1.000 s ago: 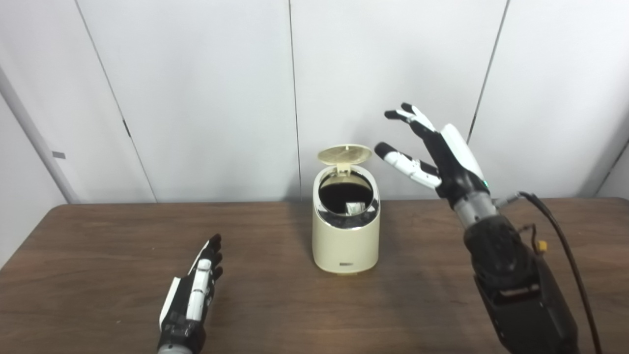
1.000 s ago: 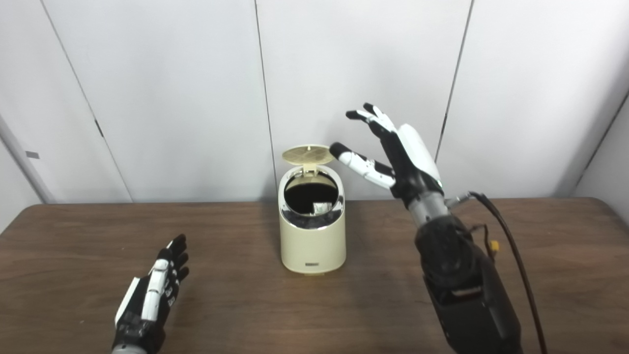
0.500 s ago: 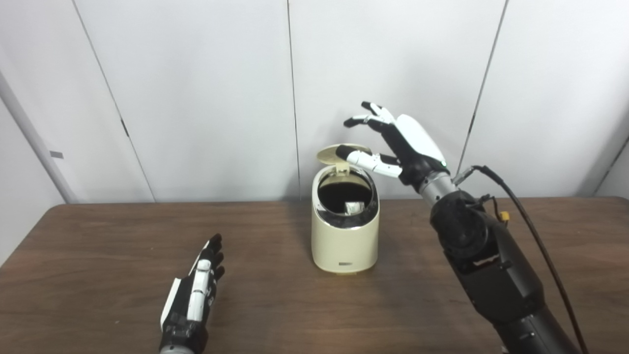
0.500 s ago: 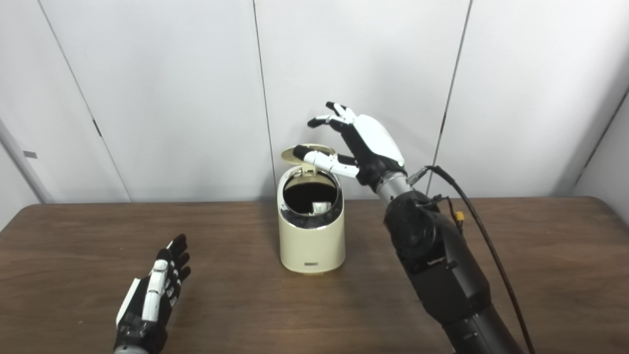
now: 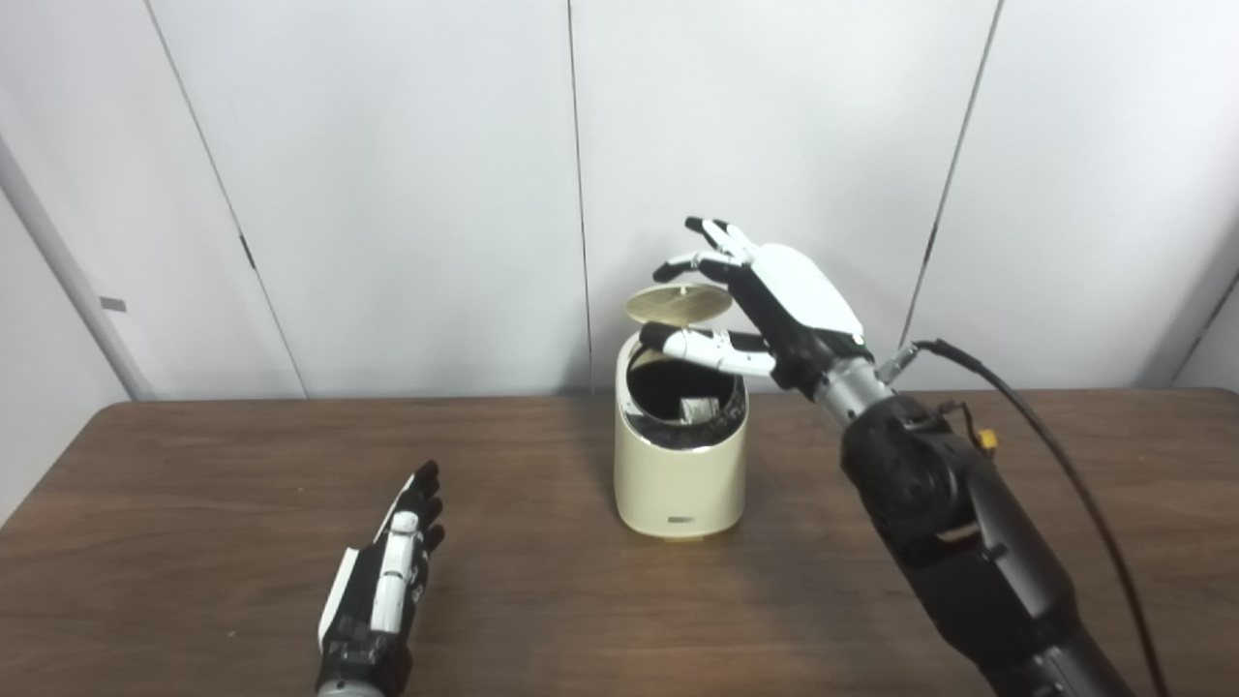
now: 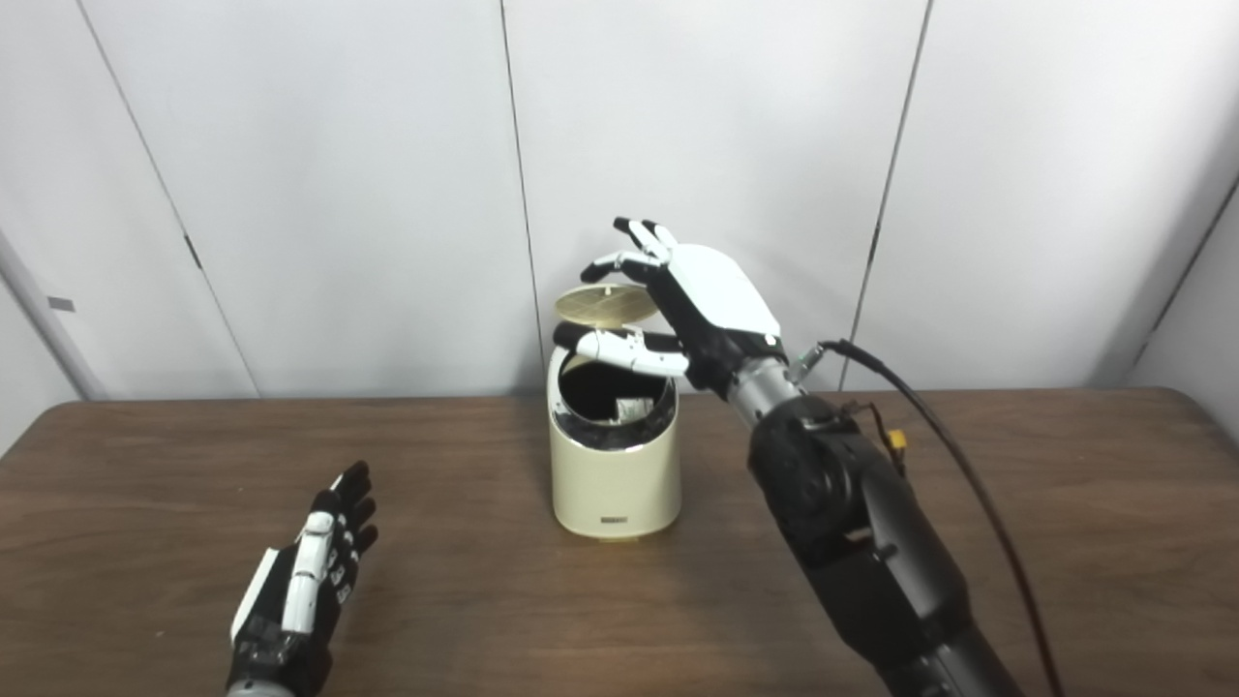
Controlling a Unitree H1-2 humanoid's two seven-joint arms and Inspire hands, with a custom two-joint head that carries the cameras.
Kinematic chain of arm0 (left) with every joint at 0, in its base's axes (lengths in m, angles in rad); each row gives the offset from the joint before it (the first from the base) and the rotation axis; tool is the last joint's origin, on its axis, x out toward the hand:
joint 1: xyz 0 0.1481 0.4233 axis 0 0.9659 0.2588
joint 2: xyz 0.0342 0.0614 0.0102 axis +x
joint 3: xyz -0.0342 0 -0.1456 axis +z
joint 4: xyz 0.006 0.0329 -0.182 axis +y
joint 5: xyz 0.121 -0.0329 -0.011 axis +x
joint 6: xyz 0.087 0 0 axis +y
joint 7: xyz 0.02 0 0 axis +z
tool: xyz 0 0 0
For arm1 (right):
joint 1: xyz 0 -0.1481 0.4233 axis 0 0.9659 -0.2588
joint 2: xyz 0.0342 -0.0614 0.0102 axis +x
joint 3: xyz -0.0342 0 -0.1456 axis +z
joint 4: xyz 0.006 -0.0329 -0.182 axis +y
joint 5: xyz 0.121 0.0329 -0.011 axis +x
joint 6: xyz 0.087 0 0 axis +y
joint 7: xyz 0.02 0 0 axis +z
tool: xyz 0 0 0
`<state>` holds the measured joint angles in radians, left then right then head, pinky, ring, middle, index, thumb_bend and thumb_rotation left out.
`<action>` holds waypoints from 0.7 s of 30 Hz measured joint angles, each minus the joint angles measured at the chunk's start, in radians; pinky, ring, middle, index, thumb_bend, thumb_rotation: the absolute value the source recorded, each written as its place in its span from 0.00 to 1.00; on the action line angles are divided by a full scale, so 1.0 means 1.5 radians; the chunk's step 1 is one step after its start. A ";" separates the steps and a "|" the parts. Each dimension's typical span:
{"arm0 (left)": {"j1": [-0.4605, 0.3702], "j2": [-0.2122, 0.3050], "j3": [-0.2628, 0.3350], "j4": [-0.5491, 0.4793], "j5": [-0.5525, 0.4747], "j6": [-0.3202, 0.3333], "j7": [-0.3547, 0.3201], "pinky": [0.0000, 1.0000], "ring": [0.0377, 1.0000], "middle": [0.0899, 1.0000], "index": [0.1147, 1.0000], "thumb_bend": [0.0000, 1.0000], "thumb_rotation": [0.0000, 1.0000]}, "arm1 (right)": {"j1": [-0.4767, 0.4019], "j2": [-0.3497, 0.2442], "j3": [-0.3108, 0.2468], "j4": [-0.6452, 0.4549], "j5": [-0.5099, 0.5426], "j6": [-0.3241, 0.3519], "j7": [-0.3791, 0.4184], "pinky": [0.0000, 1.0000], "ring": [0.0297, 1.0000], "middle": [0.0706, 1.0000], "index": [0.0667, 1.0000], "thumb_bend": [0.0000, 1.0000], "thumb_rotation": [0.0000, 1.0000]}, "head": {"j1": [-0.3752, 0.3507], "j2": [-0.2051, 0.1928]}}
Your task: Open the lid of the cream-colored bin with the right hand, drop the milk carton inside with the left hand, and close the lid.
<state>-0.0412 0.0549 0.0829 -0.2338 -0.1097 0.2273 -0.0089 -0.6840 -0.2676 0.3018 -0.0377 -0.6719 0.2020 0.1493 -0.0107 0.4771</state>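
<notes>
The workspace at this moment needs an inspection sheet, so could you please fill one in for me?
Surface: brown wooden table, bare around the bin.
Job's things: cream-colored bin upright at the middle; lid raised at the back; milk carton partly visible inside.
Clutter: nothing seen.
Hands: right hand open, fingers curled above the lid, contact unclear; left hand open, low over the near table.
Cables: black cable along the right arm.
Surroundings: white wall panels behind.
</notes>
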 measured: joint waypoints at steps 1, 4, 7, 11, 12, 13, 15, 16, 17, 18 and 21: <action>0.000 0.000 0.000 0.000 0.001 0.000 0.000 1.00 1.00 1.00 1.00 0.49 0.99 | 0.007 -0.003 -0.002 -0.009 -0.003 0.000 0.002 0.96 1.00 0.97 0.73 0.54 0.93 | 0.000 0.000; 0.000 0.000 0.000 0.000 0.001 0.000 0.000 1.00 1.00 1.00 1.00 0.49 0.98 | 0.029 -0.006 -0.010 -0.029 -0.008 0.001 0.005 0.94 1.00 0.98 0.73 0.54 0.94 | 0.000 0.004; 0.000 0.000 0.000 0.000 0.002 0.000 0.001 1.00 1.00 0.99 1.00 0.50 0.98 | 0.038 -0.007 -0.019 -0.047 -0.010 0.002 0.014 0.92 1.00 0.98 0.74 0.54 0.95 | 0.000 0.005; 0.000 0.000 0.000 0.000 0.003 0.000 0.001 1.00 1.00 0.99 1.00 0.51 0.99 | 0.047 -0.017 -0.030 -0.067 -0.016 0.010 0.028 0.93 1.00 0.98 0.75 0.56 0.96 | 0.000 0.005; -0.001 0.000 0.000 0.000 0.004 0.000 0.001 1.00 1.00 0.99 1.00 0.51 0.99 | 0.050 -0.018 -0.031 -0.070 -0.017 0.016 0.031 0.93 1.00 0.98 0.75 0.56 0.96 | 0.000 0.008; -0.001 0.000 0.000 0.000 0.005 0.000 0.001 1.00 1.00 0.99 1.00 0.51 0.99 | 0.053 -0.019 -0.031 -0.072 -0.018 0.018 0.032 0.93 1.00 0.98 0.75 0.56 0.96 | 0.000 0.008; -0.001 0.000 -0.001 0.000 0.007 0.000 0.002 1.00 0.99 0.99 1.00 0.51 0.98 | 0.062 -0.020 -0.032 -0.075 -0.018 0.019 0.035 0.93 1.00 0.98 0.75 0.56 0.96 | 0.000 0.011; -0.001 0.000 -0.001 0.000 0.007 0.000 0.002 1.00 0.99 0.99 1.00 0.51 0.98 | 0.065 -0.021 -0.032 -0.075 -0.019 0.020 0.036 0.93 1.00 0.98 0.75 0.56 0.96 | 0.000 0.011; -0.001 0.000 0.000 0.000 0.008 0.000 0.002 1.00 0.99 0.99 1.00 0.51 0.98 | 0.068 -0.021 -0.032 -0.075 -0.019 0.020 0.037 0.93 1.00 0.98 0.75 0.56 0.96 | 0.000 0.012; -0.001 0.000 0.000 -0.001 0.008 0.000 0.002 1.00 1.00 0.99 1.00 0.51 0.98 | 0.070 -0.021 -0.032 -0.075 -0.019 0.020 0.037 0.93 1.00 0.98 0.75 0.56 0.95 | 0.000 0.013; -0.001 -0.002 0.000 -0.003 0.008 0.000 0.003 1.00 1.00 1.00 1.00 0.51 0.98 | 0.072 -0.021 -0.032 -0.075 -0.022 0.021 0.039 0.94 1.00 0.98 0.75 0.55 0.95 | -0.001 0.015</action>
<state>-0.0421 0.0525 0.0830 -0.2387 -0.0980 0.2274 -0.0045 -0.5760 -0.2985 0.2536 -0.1509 -0.7051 0.2339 0.2077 -0.0123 0.5001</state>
